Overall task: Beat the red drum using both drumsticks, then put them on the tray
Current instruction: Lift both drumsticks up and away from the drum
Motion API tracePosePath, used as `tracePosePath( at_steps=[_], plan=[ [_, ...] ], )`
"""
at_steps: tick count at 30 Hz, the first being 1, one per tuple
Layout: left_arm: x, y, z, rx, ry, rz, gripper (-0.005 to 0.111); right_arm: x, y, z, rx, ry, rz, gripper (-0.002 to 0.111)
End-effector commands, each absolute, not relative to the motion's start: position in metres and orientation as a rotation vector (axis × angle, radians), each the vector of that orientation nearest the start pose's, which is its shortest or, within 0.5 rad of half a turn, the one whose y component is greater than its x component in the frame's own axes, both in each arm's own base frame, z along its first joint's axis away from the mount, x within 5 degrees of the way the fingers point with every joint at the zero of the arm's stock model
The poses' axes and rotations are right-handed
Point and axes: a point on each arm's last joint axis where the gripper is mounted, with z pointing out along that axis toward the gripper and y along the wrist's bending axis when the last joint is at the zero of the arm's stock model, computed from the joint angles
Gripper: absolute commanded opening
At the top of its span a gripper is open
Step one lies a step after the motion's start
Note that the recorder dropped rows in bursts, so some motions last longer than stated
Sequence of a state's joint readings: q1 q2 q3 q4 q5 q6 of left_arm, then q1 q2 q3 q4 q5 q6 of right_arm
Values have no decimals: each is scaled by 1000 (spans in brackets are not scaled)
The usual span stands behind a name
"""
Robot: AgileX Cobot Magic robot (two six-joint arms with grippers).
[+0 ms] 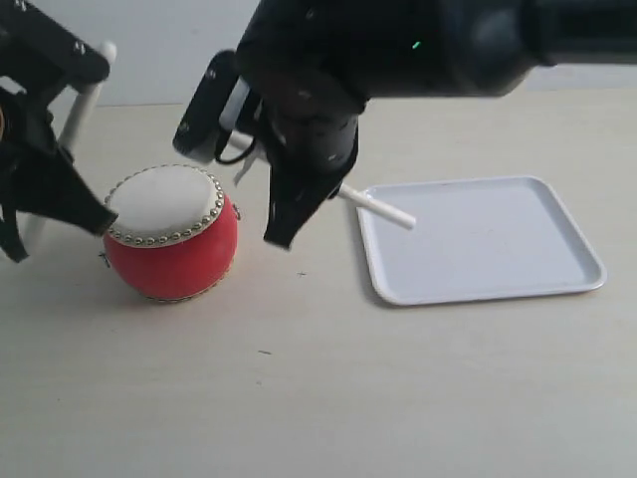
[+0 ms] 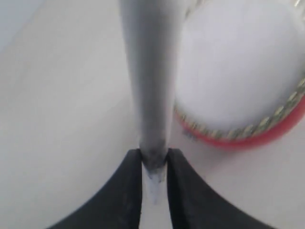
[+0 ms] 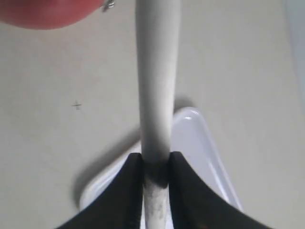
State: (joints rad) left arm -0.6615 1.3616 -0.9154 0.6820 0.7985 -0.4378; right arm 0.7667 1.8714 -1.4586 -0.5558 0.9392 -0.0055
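The red drum (image 1: 171, 239) with its off-white skin stands left of centre on the table. My left gripper (image 1: 55, 214) is just left of it, shut on a pale drumstick (image 1: 85, 110) that points up and away. In the left wrist view that drumstick (image 2: 150, 71) runs out from the gripper (image 2: 155, 152) beside the drum's skin (image 2: 238, 62), not touching it. My right gripper (image 1: 299, 199) hangs between the drum and the white tray (image 1: 498, 239), shut on the other drumstick (image 1: 383, 209), whose end juts over the tray's left rim. In the right wrist view this drumstick (image 3: 158, 71) leaves the gripper (image 3: 156, 157) towards the drum (image 3: 43, 12), above a tray corner (image 3: 200, 143).
The right arm's dark body (image 1: 418, 45) stretches across the top of the exterior view above the tray. Pale bare tabletop (image 1: 318, 398) fills the foreground in front of the drum and tray.
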Motion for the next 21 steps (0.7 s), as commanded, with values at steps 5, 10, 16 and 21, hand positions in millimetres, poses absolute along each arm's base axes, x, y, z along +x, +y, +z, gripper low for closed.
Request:
tracePosePath(
  at_steps=[5,10,16,21],
  plan=[
    [221,-165,331,629,1887,-315,0,288,200,353,-996,2123,-480,0],
    [212,-188,346,684,1675,-499,0,282,161,387,-775,2130,-441,0],
    [213,-211,345,716,1532,-652,0,283,133,395,-647,2199,-368,0],
    [225,-229,324,730,1530,-725,0,290,128,386,-599,2265,-324,0]
  ],
)
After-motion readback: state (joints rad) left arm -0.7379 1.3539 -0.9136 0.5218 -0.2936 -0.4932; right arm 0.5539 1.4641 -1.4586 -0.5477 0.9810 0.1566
